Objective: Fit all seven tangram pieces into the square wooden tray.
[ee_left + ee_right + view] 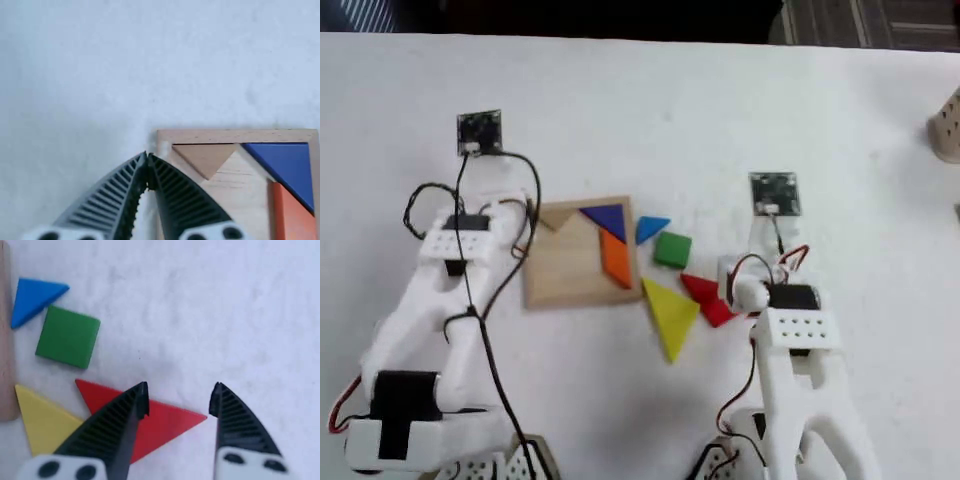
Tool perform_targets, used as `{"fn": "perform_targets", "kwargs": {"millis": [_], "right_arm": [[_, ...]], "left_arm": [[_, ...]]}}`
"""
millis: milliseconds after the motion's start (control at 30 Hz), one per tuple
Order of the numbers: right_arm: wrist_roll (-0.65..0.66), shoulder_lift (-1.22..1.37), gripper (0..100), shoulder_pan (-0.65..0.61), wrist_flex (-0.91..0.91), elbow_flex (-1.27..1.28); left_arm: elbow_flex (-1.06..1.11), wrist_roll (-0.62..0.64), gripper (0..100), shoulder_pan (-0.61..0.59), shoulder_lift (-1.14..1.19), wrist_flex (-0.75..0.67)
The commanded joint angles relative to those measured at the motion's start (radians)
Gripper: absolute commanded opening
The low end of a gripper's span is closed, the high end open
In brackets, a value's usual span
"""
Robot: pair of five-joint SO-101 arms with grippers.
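The square wooden tray (560,275) lies mid-table and holds a tan triangle (557,215), a dark blue triangle (607,217) and an orange piece (615,258). To its right on the table lie a light blue triangle (651,228), a green square (672,249), a red triangle (708,296) and a yellow triangle (670,312). My left gripper (147,158) is shut and empty at the tray's (230,135) far left corner, beside the tan triangle (205,157). My right gripper (179,399) is open above the red triangle's (165,422) long tip, holding nothing.
Two small black boards (480,132) (775,193) with cables are mounted on the ends of the arms. A pale perforated object (947,125) sits at the far right edge. Bare table stretches behind the tray and to the right of the loose pieces.
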Motion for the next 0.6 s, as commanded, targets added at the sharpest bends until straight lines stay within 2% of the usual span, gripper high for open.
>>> {"fn": "perform_targets", "kwargs": {"millis": [0, 67, 167, 233, 367, 567], "right_arm": [[-0.012, -0.058, 20.5, 0.028, 0.033, -0.017], [0.023, -0.059, 20.5, 0.005, 0.045, -0.025], [0.104, -0.058, 20.5, -0.059, 0.053, -0.043], [0.114, -0.058, 20.5, -0.093, 0.07, -0.068], [0.112, -0.056, 20.5, -0.156, 0.134, -0.146], [-0.083, -0.056, 20.5, -0.231, 0.107, -0.215]], "left_arm": [[-0.025, 0.006, 2, -0.035, -0.051, -0.032], [-0.025, -0.011, 5, -0.038, -0.051, -0.032], [-0.023, -0.063, 16, -0.038, -0.051, -0.028], [-0.02, -0.061, 22, -0.038, -0.051, -0.026], [-0.021, -0.061, 25, -0.038, -0.051, -0.026], [-0.025, -0.061, 25, -0.05, -0.05, -0.031]]}}
